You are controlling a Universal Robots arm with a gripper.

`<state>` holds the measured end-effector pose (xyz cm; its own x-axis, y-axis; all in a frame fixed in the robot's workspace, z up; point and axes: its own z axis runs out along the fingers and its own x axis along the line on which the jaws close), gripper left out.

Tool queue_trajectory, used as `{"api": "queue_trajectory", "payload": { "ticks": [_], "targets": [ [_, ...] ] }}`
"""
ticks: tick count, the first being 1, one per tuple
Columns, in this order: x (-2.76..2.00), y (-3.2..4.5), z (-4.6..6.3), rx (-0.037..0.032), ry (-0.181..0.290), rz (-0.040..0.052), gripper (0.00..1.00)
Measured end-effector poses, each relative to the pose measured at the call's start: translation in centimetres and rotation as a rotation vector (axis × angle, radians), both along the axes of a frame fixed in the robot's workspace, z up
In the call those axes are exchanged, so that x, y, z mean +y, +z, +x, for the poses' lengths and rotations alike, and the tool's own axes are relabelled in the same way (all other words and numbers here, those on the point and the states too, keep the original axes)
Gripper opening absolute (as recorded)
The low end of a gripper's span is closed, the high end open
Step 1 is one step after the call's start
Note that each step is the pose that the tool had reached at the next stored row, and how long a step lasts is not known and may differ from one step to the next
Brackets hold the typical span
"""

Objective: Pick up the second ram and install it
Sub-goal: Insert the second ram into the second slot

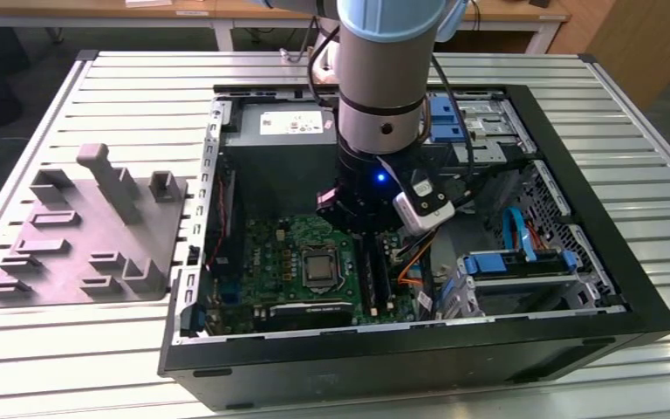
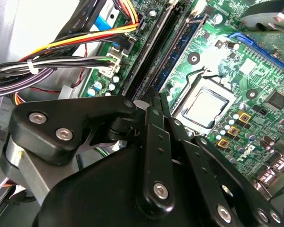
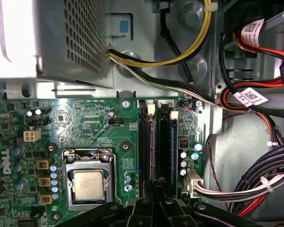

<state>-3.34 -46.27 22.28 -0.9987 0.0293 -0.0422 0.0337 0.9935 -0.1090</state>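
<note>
First wrist view: the gripper [image 3: 154,201], fingers pinched nearly together, presses the second ram [image 3: 154,146] between the slot rails [image 3: 143,142].

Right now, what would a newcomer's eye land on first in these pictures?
The grey robot arm reaching down into the open black computer case, its gripper low over the RAM slots beside the processor socket. Next, the grey plastic block with upright posts on the slatted table, at the exterior view's left.

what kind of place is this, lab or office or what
Probably a robotics lab or workshop: an open computer case lies on a slatted metal table, beside a grey fixture block, with wooden benches behind.
</note>
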Motion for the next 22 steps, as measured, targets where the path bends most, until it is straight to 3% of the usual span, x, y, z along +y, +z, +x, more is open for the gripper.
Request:
{"api": "queue_trajectory", "payload": {
  "ticks": [22],
  "targets": [
    [0.0,-0.36,0.0,0.0,0.0,-0.0001,0.11]
  ]
}}
